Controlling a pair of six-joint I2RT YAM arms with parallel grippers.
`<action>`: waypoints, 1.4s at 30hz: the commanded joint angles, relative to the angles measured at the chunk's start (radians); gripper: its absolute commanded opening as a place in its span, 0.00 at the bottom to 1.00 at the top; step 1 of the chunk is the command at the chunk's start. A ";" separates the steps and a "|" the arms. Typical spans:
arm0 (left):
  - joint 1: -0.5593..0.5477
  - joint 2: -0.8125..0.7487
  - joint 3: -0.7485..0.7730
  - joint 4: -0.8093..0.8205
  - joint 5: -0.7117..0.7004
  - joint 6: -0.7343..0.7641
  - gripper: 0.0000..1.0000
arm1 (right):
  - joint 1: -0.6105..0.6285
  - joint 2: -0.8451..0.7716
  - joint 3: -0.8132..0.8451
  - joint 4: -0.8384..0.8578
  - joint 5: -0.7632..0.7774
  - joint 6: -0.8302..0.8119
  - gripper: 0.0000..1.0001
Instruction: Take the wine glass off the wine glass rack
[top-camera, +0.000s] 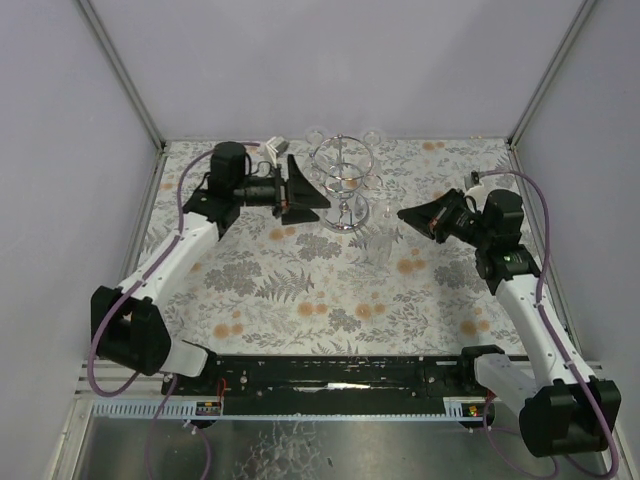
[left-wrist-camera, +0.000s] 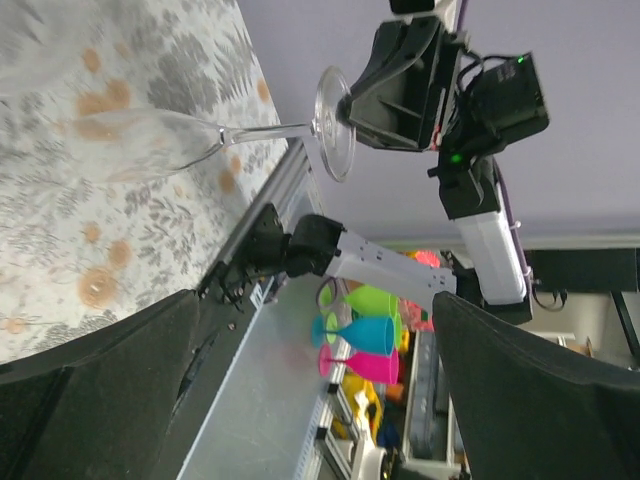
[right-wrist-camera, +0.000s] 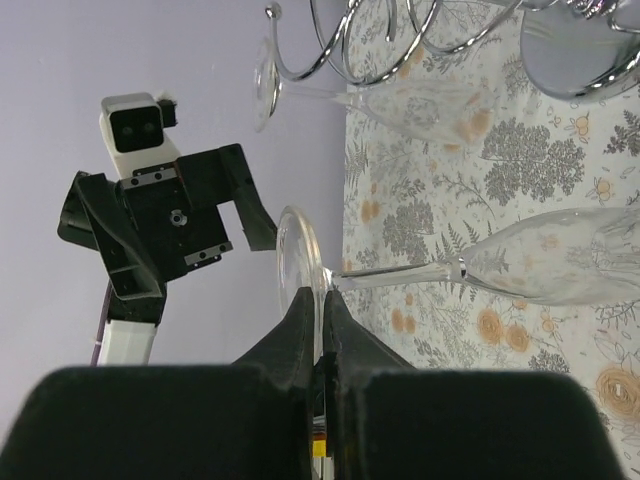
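The wine glass rack (top-camera: 346, 180) stands at the back middle of the table, chrome loops on top, with clear glasses hanging in it (right-wrist-camera: 400, 100). My right gripper (right-wrist-camera: 321, 300) is shut on the round foot of one clear wine glass (right-wrist-camera: 545, 268). It holds the glass upside down, just right of the rack and clear of the loops (right-wrist-camera: 385, 55). In the top view this gripper (top-camera: 402, 214) is right of the rack, with the glass bowl (top-camera: 384, 240) hanging below it. My left gripper (top-camera: 306, 190) is open and empty, just left of the rack. Its wrist view shows the held glass (left-wrist-camera: 200, 135).
The rack's mirrored round base (right-wrist-camera: 585, 55) lies close beside the held glass's bowl. Grey walls close in the floral table (top-camera: 300, 290) at back and sides. Coloured plastic glasses (left-wrist-camera: 375, 345) sit off the table beyond its near rail.
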 joint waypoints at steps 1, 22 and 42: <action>-0.101 0.076 0.031 0.035 0.003 0.013 0.99 | -0.001 -0.063 -0.007 -0.035 -0.044 -0.017 0.00; -0.309 0.345 0.192 0.365 0.038 -0.212 0.73 | -0.003 -0.129 0.007 -0.109 -0.046 -0.043 0.00; -0.331 0.358 0.178 0.469 0.111 -0.292 0.00 | -0.002 -0.136 0.003 -0.104 -0.041 -0.052 0.00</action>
